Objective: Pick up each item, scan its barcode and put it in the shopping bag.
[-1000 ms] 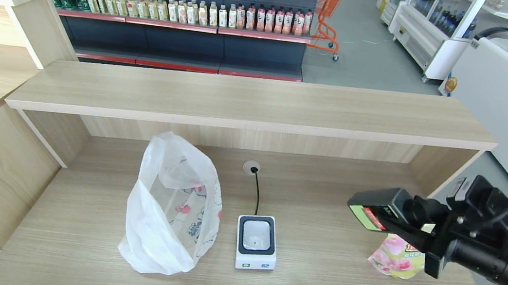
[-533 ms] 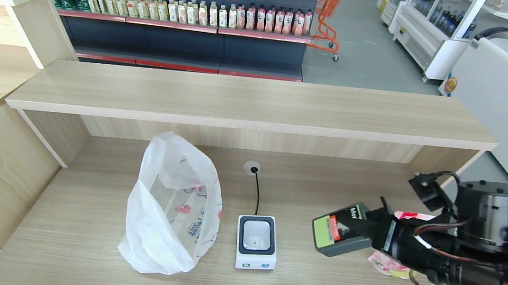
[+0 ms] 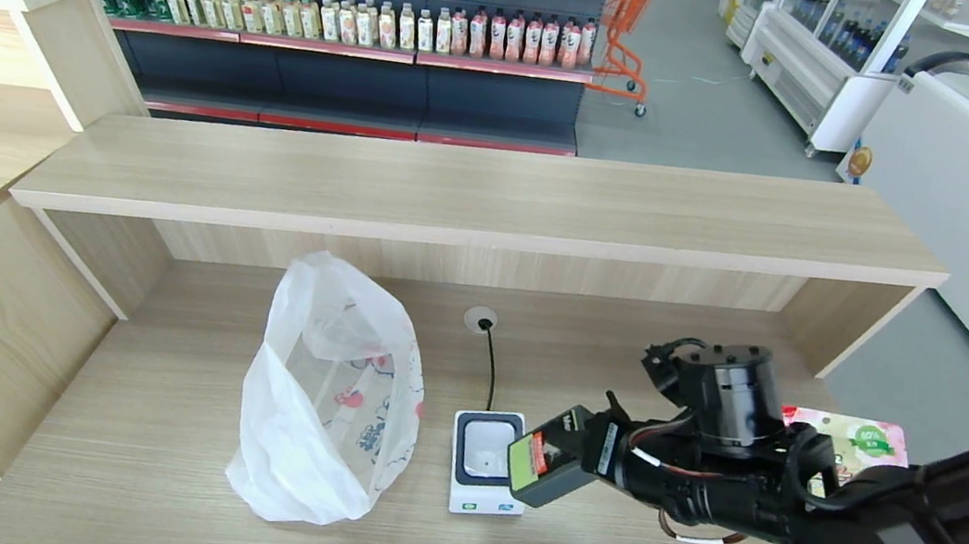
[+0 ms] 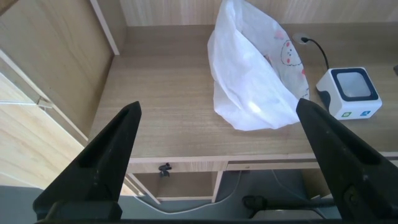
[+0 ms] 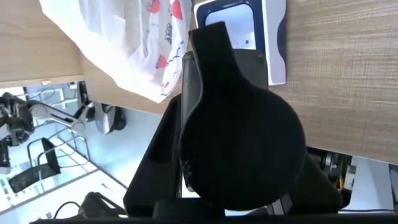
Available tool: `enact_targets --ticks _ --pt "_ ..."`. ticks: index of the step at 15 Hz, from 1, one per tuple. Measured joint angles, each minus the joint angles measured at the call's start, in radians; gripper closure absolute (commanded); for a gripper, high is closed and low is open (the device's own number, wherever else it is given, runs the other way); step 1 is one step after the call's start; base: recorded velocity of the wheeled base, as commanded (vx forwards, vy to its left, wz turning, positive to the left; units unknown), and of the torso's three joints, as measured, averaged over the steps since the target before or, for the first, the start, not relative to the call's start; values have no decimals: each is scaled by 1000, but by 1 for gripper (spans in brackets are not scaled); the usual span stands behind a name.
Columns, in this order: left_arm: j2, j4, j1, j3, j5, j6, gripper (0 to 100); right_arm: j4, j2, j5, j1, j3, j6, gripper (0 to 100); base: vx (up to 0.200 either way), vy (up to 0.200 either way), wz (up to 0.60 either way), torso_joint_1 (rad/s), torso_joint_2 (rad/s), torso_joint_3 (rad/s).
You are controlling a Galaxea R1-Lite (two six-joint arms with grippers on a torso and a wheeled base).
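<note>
Right arm has carried the dark box leftward across the counter to the scanner.

The right gripper is clenched on the dark box, whose green and red end face now overlaps the right edge of the scanner; a second ago the box was well to the right. The white shopping bag stands open just left of the scanner. A pink and green pouch lies on the counter at the far right. The left gripper hangs off the counter's left front corner with its jaws spread wide and nothing between them.
</note>
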Motion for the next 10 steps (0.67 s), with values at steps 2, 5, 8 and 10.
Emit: enact_targets --ticks 2,5,8,10 --pt "0 0 0 0 0 0 0 0 64 -9 11 -43 -31 100 0 0 0 0 0 0" --pt "0 0 0 0 0 0 0 -1 141 -10 15 -101 -83 100 0 0 0 0 0 0" --pt "0 0 0 0 0 0 0 -3 195 -10 16 -150 -122 100 0 0 0 0 0 0" --pt "0 0 0 0 0 0 0 -4 227 -10 17 -192 -134 100 0 0 0 0 0 0"
